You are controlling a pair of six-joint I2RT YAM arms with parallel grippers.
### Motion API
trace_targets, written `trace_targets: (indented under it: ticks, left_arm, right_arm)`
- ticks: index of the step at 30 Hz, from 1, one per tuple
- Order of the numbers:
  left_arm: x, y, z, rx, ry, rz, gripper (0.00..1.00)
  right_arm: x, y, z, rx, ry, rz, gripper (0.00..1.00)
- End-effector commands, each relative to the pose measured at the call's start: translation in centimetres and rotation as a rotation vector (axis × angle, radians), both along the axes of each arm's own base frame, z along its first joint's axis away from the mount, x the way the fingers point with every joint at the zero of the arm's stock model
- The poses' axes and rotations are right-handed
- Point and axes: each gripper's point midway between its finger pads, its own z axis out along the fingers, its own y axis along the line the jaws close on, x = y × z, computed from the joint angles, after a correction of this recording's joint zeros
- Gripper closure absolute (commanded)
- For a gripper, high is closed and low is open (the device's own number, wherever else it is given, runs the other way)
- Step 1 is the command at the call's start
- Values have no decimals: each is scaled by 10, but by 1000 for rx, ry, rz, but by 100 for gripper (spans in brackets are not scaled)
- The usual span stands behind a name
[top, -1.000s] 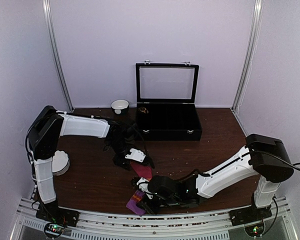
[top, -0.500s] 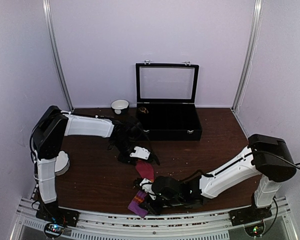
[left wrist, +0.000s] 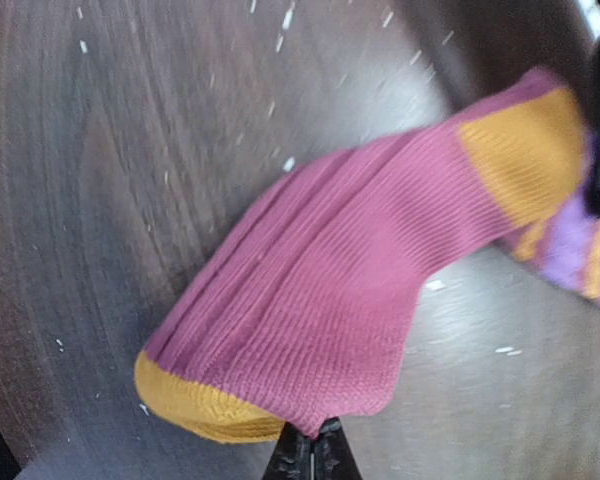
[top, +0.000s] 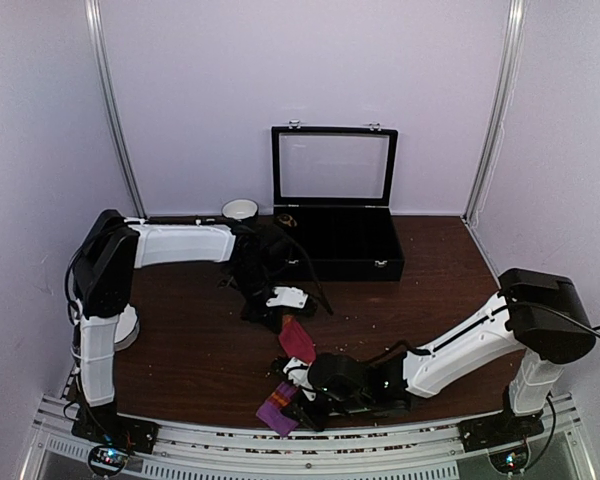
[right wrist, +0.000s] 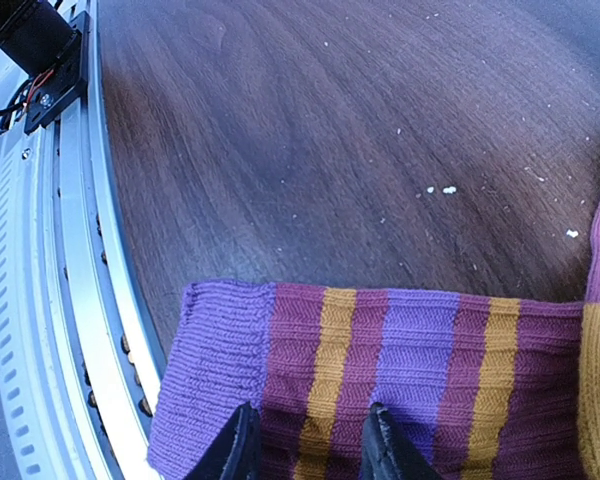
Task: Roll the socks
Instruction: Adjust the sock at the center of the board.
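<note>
The magenta sock (top: 298,341) lies low in the middle of the worktop (top: 180,340), its striped cuff (right wrist: 380,340) reaching the rail (right wrist: 50,300) at the near edge. The left hand (left wrist: 305,452), fingers together, pinches the sock's edge. The right hand (right wrist: 313,445) stands apart over the cuff. Only the top view shows bare worktop at left.

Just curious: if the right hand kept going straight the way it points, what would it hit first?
Probably the striped sock: the right hand sits right over its purple cuff; beyond that, bare table.
</note>
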Motion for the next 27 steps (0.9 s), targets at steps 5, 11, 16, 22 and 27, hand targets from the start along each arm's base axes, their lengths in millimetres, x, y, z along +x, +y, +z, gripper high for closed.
trace_targets:
  ticks: [5, 11, 16, 22, 27]
  left_arm:
    - [-21, -30, 81, -201, 140, 44, 100]
    - [-11, -63, 98, -266, 181, 57, 100]
    - [-5, -92, 98, -296, 197, 66, 100]
    - [8, -111, 59, -230, 144, 121, 91]
    - [17, -108, 38, -153, 72, 178, 72]
  right_arm:
    - [-18, -33, -41, -150, 87, 27, 65]
    - [-30, -13, -43, -143, 126, 92, 68]
    - [-34, -2, -40, -136, 131, 114, 69]
    - [-35, -2, -39, -119, 142, 103, 69]
    - [-34, 1, -42, -130, 139, 100, 71]
